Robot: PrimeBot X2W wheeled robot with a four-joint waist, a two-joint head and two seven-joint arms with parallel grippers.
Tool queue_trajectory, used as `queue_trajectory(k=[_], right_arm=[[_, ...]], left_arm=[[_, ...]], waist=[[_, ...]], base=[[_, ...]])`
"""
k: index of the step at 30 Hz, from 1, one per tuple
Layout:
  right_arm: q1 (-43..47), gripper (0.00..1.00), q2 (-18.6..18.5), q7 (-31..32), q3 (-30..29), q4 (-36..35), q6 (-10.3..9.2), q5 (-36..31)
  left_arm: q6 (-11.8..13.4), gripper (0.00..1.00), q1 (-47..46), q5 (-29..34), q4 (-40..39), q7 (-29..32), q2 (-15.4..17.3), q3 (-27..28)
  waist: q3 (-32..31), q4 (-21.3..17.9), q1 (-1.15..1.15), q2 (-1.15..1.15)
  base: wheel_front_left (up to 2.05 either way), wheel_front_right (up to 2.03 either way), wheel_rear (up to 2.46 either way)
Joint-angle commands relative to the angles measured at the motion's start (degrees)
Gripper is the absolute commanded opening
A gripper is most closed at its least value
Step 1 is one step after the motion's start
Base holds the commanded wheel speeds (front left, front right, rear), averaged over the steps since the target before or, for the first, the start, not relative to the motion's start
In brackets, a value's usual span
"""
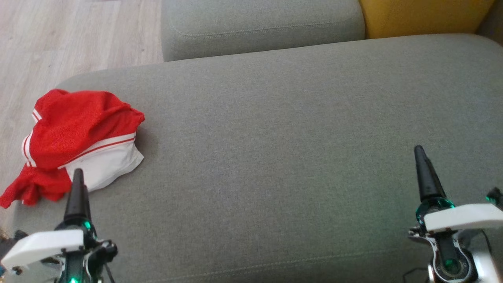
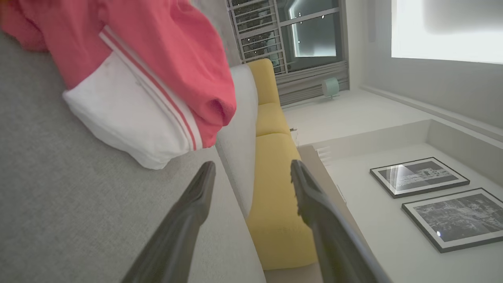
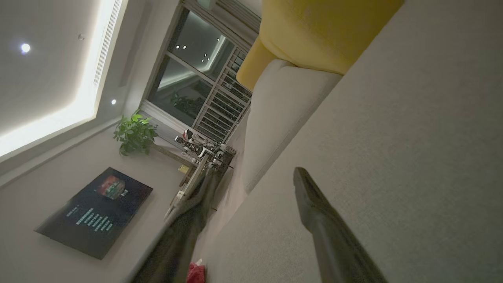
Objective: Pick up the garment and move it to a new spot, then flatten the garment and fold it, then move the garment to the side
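Observation:
A crumpled red garment [image 1: 74,129] with white panels and stripes lies at the left edge of the grey seat cushion [image 1: 275,137], one red end hanging over the side. My left gripper [image 1: 78,173] hovers just in front of its white part. In the left wrist view the left gripper [image 2: 251,165] is open and holds nothing, and the garment [image 2: 157,70] sits ahead and to the left of the fingers. Far off on the seat's right side, my right gripper [image 1: 419,149] is over bare cushion. It stands open [image 3: 253,173] and holds nothing. A scrap of the red garment [image 3: 195,272] shows at the bottom of the right wrist view.
A second grey cushion [image 1: 259,27] and a yellow cushion [image 1: 424,15] border the seat at the back. Pale wooden floor [image 1: 70,39] lies beyond the seat's left edge. Bare grey fabric stretches between the two grippers.

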Motion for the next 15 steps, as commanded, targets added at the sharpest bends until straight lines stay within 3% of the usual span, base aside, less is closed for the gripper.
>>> queue_trajectory(k=[1, 9, 15], right_arm=[[-3.3, 1.0, -0.5, -0.8, 1.0, -3.4, 0.0, -3.2], [-3.8, 1.0, -0.6, -2.1, 3.0, -7.4, 0.0, -12.6], [-3.8, 1.0, -1.3, -3.2, 4.9, -8.3, 0.0, -18.8]], left_arm=[[0.2, 1.0, -3.2, 2.0, -3.3, -0.8, 0.7, 1.2], [2.4, 1.0, -3.7, 9.4, -9.2, -2.1, 0.8, 1.0], [2.9, 1.0, -2.5, 17.9, -11.1, -3.2, 0.8, -3.2]], waist=[[0.0, 0.0, 0.0, 0.0], [0.0, 0.2, 0.0, 0.0], [-0.1, 0.2, 0.0, 0.0]], base=[[0.0, 0.0, 0.0], [0.0, 0.0, 0.0], [0.0, 0.0, 0.0]])
